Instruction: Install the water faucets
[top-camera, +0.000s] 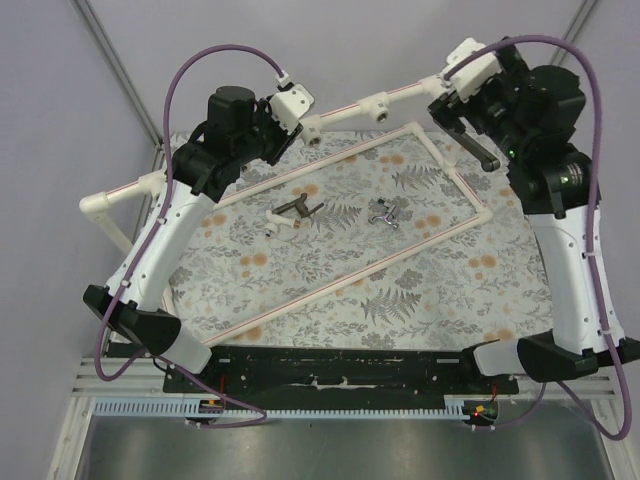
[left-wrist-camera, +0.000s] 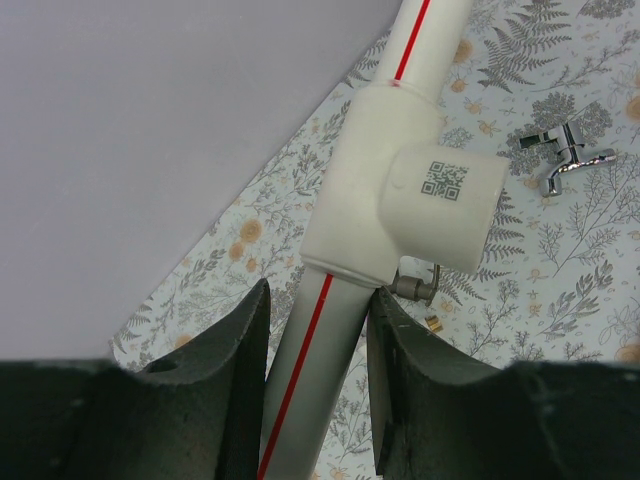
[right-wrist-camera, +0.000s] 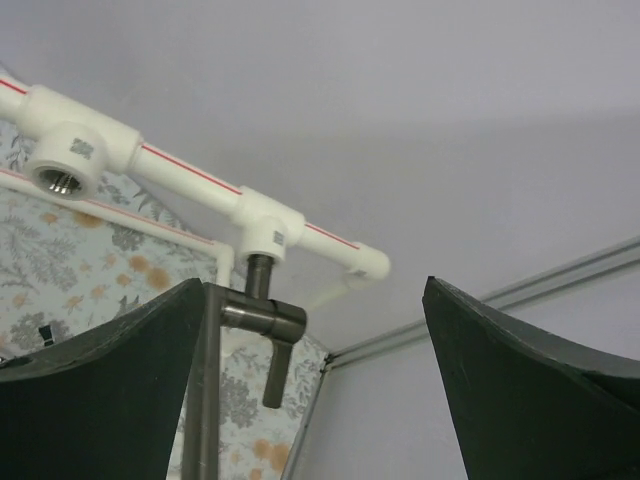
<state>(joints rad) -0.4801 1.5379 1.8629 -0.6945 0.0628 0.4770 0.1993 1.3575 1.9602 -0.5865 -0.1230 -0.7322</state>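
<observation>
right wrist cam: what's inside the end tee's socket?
The dark faucet has its stem in that tee; how deep it is threaded is hidden by the socket wall. The neighbouring tee shows bare thread.

Smooth wht plastic pipe frame (left-wrist-camera: 370, 215), shiny chrome tap (left-wrist-camera: 568, 160), matt dk metal tap (right-wrist-camera: 262, 318), matt floral cloth (top-camera: 400, 300).

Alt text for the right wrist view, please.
A dark tap has its stem in a socket of a red-striped white pipe, its long tube running down beside one finger. The right hand is wide open around it. An empty socket shows upper left.
</observation>
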